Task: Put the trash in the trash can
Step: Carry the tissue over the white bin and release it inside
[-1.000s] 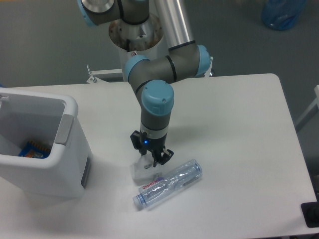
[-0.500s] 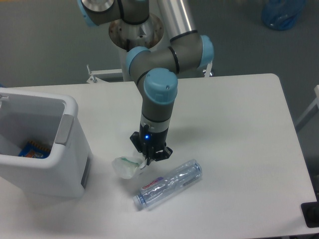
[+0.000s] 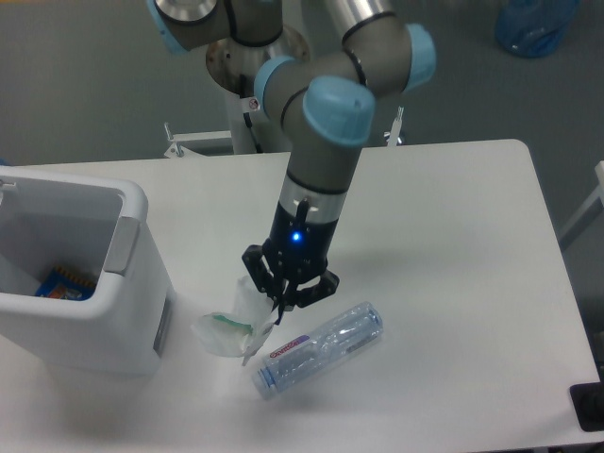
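Wrapper (image 3: 229, 324) pinched in hand (image 3: 286, 293), bottle (image 3: 318, 348) label red-and-white, writing unreadable

Left of the jaws stands the tall bin (image 3: 85, 283), close by; the bottle (image 3: 319, 349) lies just below-right; beyond, open table (image 3: 453, 245).

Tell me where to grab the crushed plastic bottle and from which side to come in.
Grip the bottle across its clear middle, just right of the red-and-white label, coming straight down from above. It lies flat on the table, angled with its cap end toward the lower left, so the jaws should close across its narrow width. The gripper currently holds the wrapper.
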Robot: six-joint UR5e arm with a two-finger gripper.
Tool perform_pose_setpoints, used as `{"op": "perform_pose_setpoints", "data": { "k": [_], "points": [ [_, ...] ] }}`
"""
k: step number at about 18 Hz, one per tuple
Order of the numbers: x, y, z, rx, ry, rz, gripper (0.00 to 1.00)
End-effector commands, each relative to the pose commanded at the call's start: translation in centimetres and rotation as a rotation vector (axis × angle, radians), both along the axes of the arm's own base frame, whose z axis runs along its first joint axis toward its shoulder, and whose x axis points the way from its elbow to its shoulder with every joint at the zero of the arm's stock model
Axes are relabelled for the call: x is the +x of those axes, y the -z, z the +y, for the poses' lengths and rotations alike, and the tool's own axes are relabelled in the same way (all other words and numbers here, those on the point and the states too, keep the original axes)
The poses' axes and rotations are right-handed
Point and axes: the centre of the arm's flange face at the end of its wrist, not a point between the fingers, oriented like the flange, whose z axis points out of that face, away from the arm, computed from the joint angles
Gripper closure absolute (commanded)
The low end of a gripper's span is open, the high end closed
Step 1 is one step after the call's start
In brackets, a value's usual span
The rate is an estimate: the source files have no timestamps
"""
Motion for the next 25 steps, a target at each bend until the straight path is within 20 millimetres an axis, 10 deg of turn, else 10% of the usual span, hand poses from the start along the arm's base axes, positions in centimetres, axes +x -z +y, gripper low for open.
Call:
{"op": "perform_pose_setpoints", "data": {
  "k": [9, 15, 16, 19, 25],
  "points": [
    [6.0, -10.7, -1.9, 0.2, 0.01, -0.046, 1.0],
    [12.6, -11.5, -0.3, 0.195, 0.091, -0.055, 0.98],
    [13.9, -10.8, 0.1, 0.182, 0.116, -0.049, 0.87],
    [15.7, -10.0, 1.0, 0.162, 0.17, -0.01, 0.0],
    [16.0, -8.2, 0.6, 0.122, 0.158, -0.016, 0.0]
  ]
}}
